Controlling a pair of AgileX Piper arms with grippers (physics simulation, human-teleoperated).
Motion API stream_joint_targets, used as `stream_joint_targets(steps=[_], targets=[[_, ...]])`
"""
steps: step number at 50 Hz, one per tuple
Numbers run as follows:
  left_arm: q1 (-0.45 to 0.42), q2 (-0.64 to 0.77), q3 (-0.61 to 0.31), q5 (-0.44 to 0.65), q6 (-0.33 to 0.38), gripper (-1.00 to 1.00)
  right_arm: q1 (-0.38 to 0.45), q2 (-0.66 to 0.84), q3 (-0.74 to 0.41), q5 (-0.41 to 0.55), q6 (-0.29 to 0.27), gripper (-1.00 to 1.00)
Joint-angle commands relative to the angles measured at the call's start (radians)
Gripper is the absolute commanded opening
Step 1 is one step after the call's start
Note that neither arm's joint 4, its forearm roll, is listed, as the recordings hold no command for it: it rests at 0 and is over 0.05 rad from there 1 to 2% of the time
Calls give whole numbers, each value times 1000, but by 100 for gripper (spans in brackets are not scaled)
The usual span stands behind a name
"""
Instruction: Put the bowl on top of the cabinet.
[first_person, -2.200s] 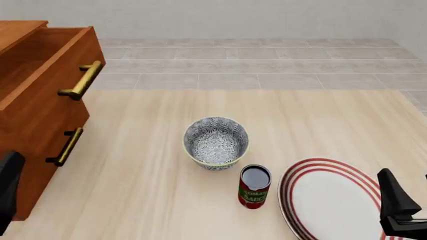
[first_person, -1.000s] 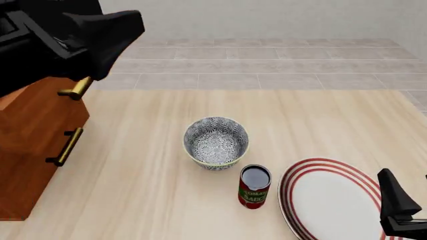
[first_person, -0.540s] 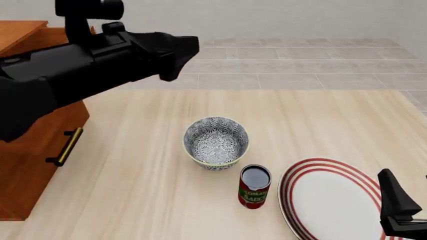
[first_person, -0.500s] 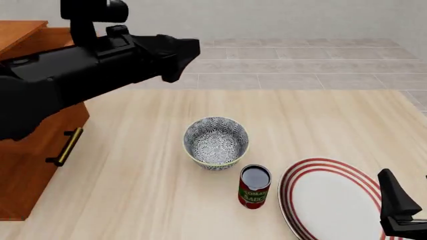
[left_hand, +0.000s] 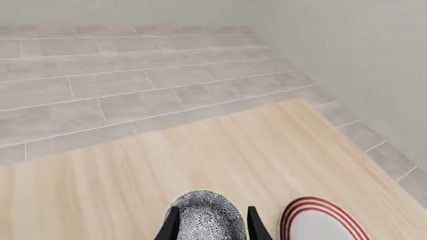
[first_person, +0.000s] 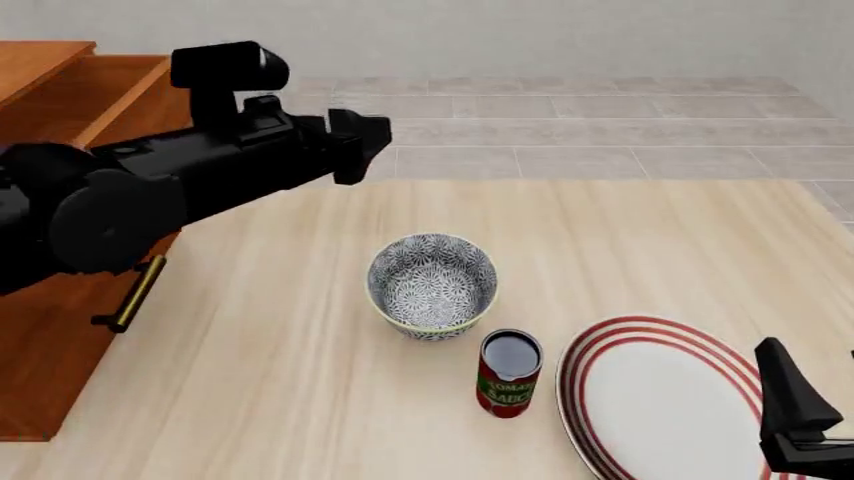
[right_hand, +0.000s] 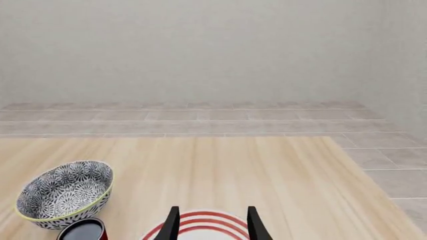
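Left wrist view: left hand fingertips spread apart, nothing between them, bowl seen past and between the tips. Bowl upright, mouth up (round, no long axis). Red-ringed plate beside it on the bench. Tiled floor beyond the bench edge.

Front view: left arm reaches in from the left across the front of the cabinet, its tip up in the air over the bench, behind and left of the bowl, well apart from it. Bowl sits upright near bench centre, opening facing straight up, patterned inside visible, pale rim all round. Tomato sauce can stands upright just in front-right of the bowl, close, can't tell if touching. Plate lies flat at the near right. Cabinet at far left, top drawer pulled out, brass handle showing below the arm. Right hand at the lower right corner over the plate edge.

Right wrist view: right hand fingertips apart, gripping nothing, plate rim between and under them. Bowl upright on the bench, can top just beside it.
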Motion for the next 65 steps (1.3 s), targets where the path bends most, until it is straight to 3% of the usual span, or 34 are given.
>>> stream_joint_targets(steps=[1, 3, 11, 38, 65], targets=[[45, 36, 27, -28, -10, 100, -2, 5, -1, -3, 4, 100], [65, 20, 38, -36, 17, 100, -2, 4, -1, -3, 4, 100], [77, 36, 46, -36, -28, 100, -4, 1, 0, -2, 6, 100], [45, 139, 48, -85, -28, 100, -7, 0, 0, -2, 9, 100], [73, 191, 87, -135, -39, 100, -6, -3, -2, 0, 8, 100]])
